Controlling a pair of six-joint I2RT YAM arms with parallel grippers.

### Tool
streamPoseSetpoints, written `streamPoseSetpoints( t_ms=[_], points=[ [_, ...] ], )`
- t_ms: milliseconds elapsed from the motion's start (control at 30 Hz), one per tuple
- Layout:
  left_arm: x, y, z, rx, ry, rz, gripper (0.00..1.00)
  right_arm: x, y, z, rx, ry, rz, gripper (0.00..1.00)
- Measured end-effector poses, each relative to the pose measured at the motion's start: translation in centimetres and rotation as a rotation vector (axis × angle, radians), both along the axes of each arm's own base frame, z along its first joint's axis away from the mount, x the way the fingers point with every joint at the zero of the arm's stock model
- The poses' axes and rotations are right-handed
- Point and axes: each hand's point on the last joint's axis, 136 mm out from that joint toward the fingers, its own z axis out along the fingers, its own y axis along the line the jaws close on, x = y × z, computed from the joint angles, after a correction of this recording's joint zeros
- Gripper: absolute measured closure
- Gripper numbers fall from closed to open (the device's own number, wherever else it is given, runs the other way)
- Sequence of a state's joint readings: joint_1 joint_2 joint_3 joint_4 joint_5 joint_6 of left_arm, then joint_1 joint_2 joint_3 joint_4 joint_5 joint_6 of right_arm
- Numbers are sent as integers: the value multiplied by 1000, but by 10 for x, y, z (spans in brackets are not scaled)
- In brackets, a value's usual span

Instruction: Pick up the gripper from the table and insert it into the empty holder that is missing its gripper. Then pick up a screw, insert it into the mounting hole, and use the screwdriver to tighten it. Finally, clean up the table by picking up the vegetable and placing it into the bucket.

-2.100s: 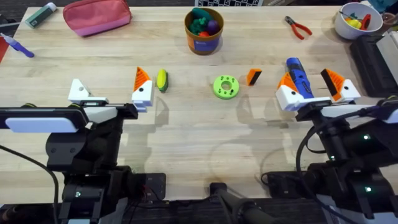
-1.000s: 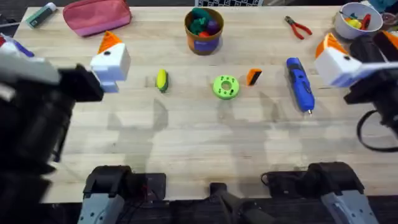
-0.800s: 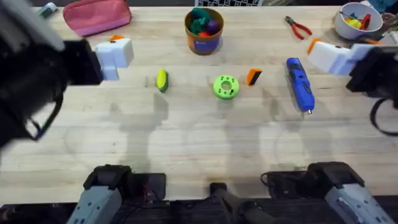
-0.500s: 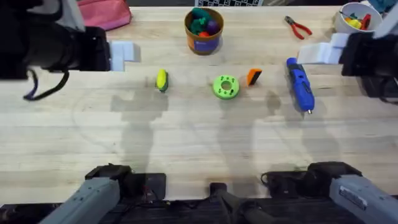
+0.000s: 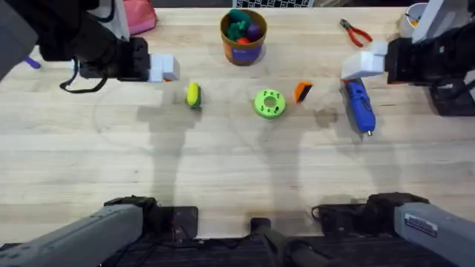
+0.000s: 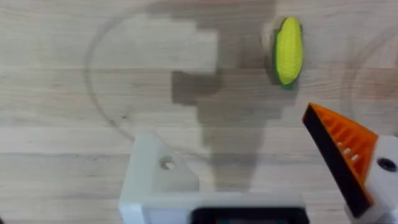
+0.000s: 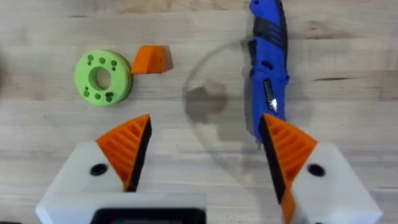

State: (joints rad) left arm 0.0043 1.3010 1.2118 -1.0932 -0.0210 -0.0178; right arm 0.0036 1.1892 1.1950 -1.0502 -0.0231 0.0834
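The small orange gripper (image 5: 303,91) lies on the table between a green disc and the blue screwdriver (image 5: 358,100); the right wrist view shows the gripper (image 7: 152,58) and the screwdriver (image 7: 268,62) too. My left gripper (image 5: 159,68) hovers open just left of the yellow-green vegetable (image 5: 193,95). One of its mounts is the bare white holder (image 6: 158,180); the other carries an orange wedge (image 6: 342,155), with the vegetable (image 6: 288,50) beyond. My right gripper (image 7: 205,140) is open above the screwdriver's top end, both wedges in place. The orange bucket (image 5: 243,35) stands at the back centre.
A green disc (image 5: 269,103) lies mid-table, also visible in the right wrist view (image 7: 103,76). Red-handled pliers (image 5: 355,31) and a white bowl (image 5: 412,11) are at the back right, a pink pouch (image 5: 137,15) at the back left. Bare wood stretches across the near half.
Both arms have turned and shifted slightly further back over the far half. The left gripper has neared the vegetable, the right has moved over the screwdriver. The objects have stayed put.
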Motion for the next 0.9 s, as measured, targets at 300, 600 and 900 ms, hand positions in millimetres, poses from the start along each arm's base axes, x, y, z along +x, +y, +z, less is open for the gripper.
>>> streamPoseSetpoints(
  t_ms=[300,600,900],
  points=[
    [14,-35,-20,-67,77,-76,8,1,0,0,0,0,0,8],
    [30,-63,-78,-86,236,-87,7,1,0,0,1,0,0,8],
    [54,-67,-122,-83,266,-83,8,1,0,0,2,0,-3,7]
  ],
)
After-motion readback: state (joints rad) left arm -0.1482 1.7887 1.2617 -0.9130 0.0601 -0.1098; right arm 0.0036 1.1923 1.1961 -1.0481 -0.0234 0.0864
